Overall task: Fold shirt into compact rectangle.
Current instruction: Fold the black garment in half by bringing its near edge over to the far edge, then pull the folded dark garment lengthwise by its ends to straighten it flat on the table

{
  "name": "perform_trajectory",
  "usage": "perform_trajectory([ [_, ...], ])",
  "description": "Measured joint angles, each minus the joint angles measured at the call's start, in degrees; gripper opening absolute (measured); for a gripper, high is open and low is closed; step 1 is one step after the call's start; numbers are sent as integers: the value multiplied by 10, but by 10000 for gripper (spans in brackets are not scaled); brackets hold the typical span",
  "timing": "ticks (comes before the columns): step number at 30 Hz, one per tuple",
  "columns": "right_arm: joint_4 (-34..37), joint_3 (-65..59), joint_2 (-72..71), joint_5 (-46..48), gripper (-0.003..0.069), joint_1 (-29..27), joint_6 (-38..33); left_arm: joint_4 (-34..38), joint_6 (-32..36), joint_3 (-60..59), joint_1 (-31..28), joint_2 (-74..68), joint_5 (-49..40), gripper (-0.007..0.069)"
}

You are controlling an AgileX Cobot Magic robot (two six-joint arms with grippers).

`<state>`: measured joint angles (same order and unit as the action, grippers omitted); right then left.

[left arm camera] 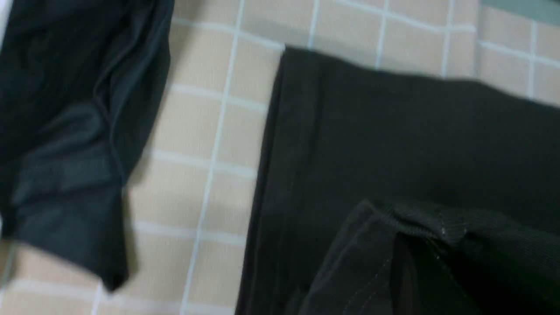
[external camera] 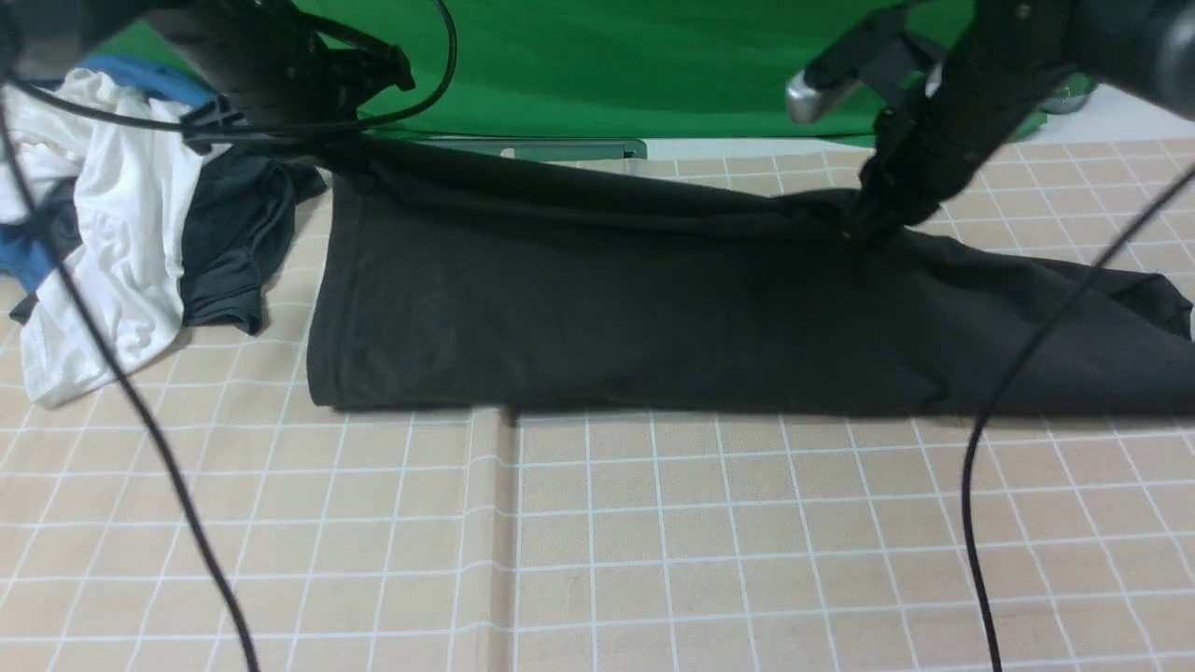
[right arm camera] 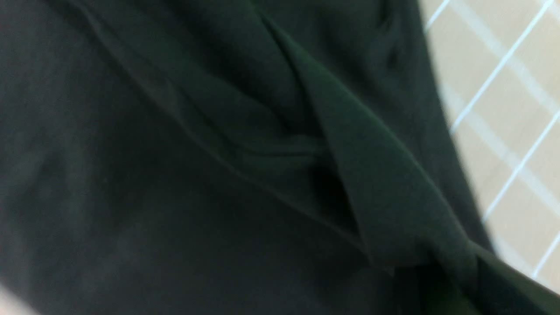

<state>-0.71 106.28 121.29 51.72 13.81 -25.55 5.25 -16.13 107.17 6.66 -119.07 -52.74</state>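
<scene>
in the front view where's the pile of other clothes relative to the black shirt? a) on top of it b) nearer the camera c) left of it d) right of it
c: the white and blue pile lies beside the shirt's left edge.

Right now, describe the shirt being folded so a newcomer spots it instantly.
On the beige checked tablecloth before the green backdrop, the shirt is the big black cloth stretched across the middle to the right edge. Unlike the crumpled heap of white, blue and dark grey clothes on its left, it is broad, smooth, all black.
</scene>
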Motion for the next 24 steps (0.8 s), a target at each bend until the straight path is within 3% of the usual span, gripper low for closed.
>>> perform_trajectory([
  [5, -1, 102, 90, -22, 82, -5, -1, -1, 0, 72, -7, -81, 20, 35],
  [11, -4, 128, 148, -86, 101, -5, -1, -3, 0, 90, -9, -131, 48, 47],
  [14, -5, 128, 158, -115, 162, -5, 0, -4, 0, 90, -9, -137, 67, 85],
  [15, -6, 128, 161, -138, 231, -5, 1, -5, 0, 90, -9, -137, 82, 131],
  [19, -7, 137, 159, -152, 353, -5, 5, -5, 3, 97, -9, -135, 98, 250],
  [21, -7, 147, 151, -129, 359, -5, 10, -3, 14, 105, -9, -128, 78, 302],
  [24, -8, 161, 125, -77, 307, -5, 35, 19, 42, 113, -7, -118, 40, 304],
])
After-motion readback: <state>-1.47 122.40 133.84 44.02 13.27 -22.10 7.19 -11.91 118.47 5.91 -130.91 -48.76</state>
